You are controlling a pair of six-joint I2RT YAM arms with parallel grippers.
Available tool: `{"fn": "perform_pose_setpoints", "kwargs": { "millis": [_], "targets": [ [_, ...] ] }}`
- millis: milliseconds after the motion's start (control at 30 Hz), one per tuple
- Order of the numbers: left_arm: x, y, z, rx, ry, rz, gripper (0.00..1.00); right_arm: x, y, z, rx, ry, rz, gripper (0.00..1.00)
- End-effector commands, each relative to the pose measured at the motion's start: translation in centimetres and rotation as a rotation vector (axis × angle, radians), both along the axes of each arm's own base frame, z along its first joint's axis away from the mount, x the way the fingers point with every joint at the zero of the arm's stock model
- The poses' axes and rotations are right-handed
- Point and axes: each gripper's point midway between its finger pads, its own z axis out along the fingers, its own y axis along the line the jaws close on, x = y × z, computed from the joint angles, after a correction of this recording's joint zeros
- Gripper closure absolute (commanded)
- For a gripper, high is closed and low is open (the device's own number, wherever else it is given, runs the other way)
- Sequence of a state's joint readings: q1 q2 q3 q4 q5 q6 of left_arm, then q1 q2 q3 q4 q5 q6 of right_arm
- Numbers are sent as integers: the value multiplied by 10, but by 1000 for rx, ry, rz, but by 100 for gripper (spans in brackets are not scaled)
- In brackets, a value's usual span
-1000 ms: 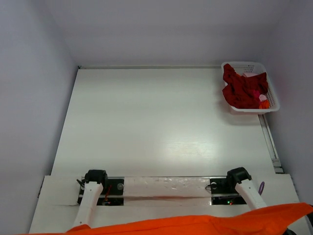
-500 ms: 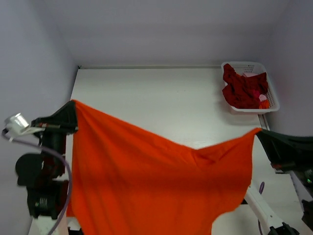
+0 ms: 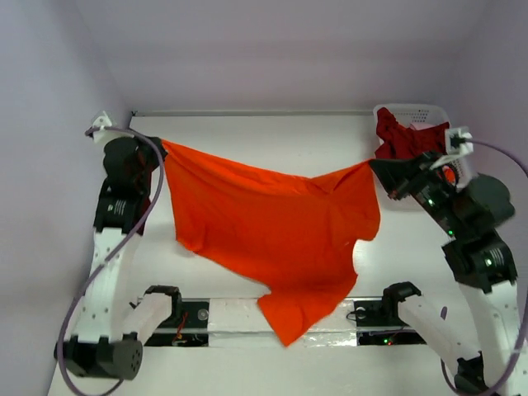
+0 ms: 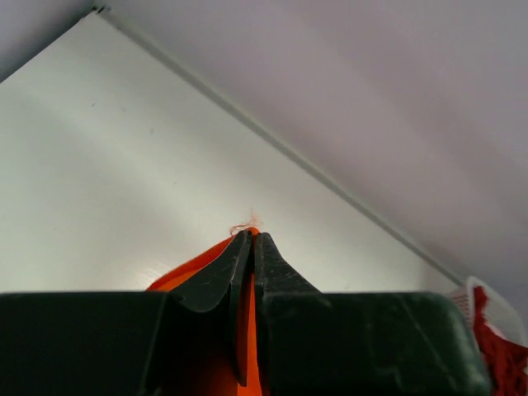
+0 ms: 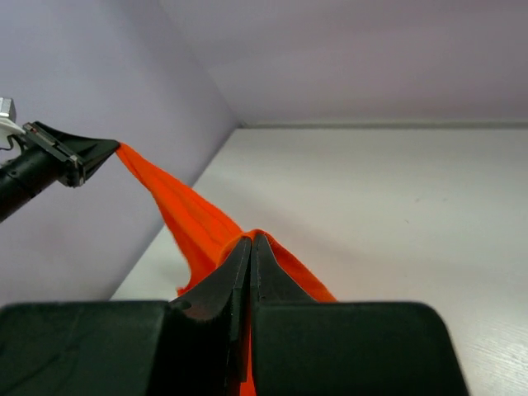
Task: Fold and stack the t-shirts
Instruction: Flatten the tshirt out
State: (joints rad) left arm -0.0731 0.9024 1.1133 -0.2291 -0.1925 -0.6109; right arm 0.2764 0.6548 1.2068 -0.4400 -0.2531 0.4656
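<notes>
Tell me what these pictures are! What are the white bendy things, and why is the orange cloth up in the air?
Those are two robot arms bolted to a white table. The big picture looks down from above. The other two come from small cameras on each wrist, so you see black fingers up close. The left gripper and the right gripper are each pinched shut on one end of the orange t-shirt, holding it spread in the air. In the far right corner stands a white basket with dark red shirts in it.

The right arm [image 3: 477,205] partly hides the dark red t-shirts [image 3: 398,139].
</notes>
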Motion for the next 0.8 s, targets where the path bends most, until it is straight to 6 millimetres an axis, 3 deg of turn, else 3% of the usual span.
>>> {"fn": "perform_pose_setpoints", "kwargs": {
  "millis": [0,67,233,467,533,567,600,633,667,733,767],
  "targets": [
    [28,8,16,6,-25,61,100,37,1,12,-20,-54,-51,100],
    [49,10,-1,21,41,80,100,54,2,11,-26,-46,-76,100],
    [77,11,-24,10,95,106,100,109,18,-16,-46,34,-71,100],
    [118,12,-70,22,204,134,100,161,35,-51,-63,103,-57,100],
    [127,11,-70,21,205,132,100,174,37,-52,-73,101,-65,100],
    [135,10,-83,20,232,131,100,186,39,-65,-88,134,-69,100],
    [141,10,-79,21,227,130,100,193,41,-69,-99,143,-71,100],
    [145,10,-81,22,236,132,100,199,42,-65,-101,139,-74,100],
    [154,10,-93,29,265,134,100,205,42,-68,-108,147,-80,100],
    [164,10,-92,36,272,139,100,223,46,-83,-127,180,-86,100],
    [171,10,-103,41,297,142,100,229,46,-81,-126,178,-94,100]
  ]
}}
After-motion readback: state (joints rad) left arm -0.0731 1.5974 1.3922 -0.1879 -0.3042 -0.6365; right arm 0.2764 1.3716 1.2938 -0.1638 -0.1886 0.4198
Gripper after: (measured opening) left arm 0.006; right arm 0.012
